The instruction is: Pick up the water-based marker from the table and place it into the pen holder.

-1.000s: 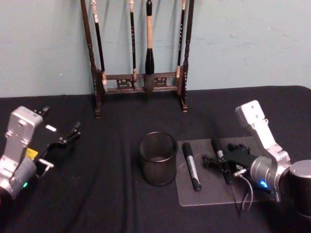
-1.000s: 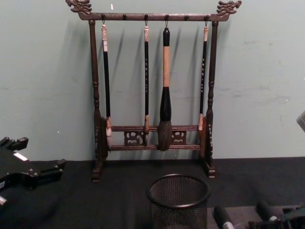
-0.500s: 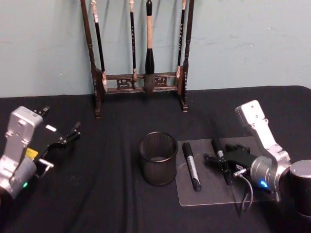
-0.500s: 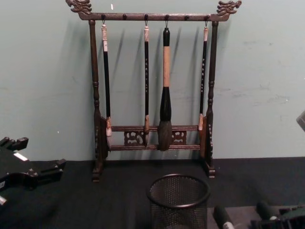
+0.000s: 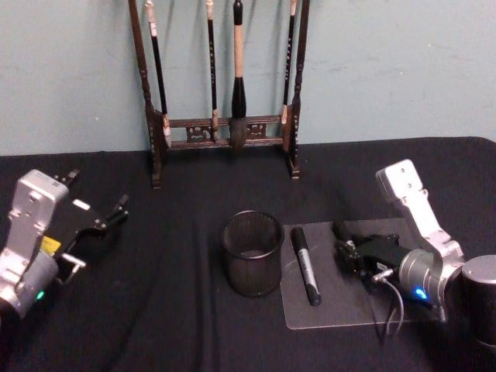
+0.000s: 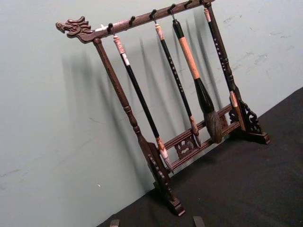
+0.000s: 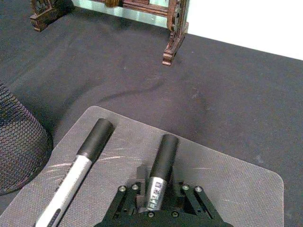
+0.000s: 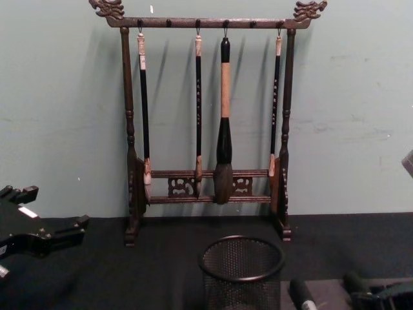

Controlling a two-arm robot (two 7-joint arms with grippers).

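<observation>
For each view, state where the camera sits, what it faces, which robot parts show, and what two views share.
Head: above, looking down at the black-cloth table; left gripper, right gripper.
Chest: low, facing the dark wooden brush rack; left gripper, part of right gripper.
Left wrist: facing the rack; own fingertips.
Right wrist: over right gripper shut on a black-capped grey marker.
Head, chest share the round black wire-mesh pen holder.

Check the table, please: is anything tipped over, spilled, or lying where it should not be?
Nothing stands out. The pen holder stands upright beside the grey mat, one marker lies flat on it, and the right gripper is shut on a second marker. The left gripper is parked open at the left.
</observation>
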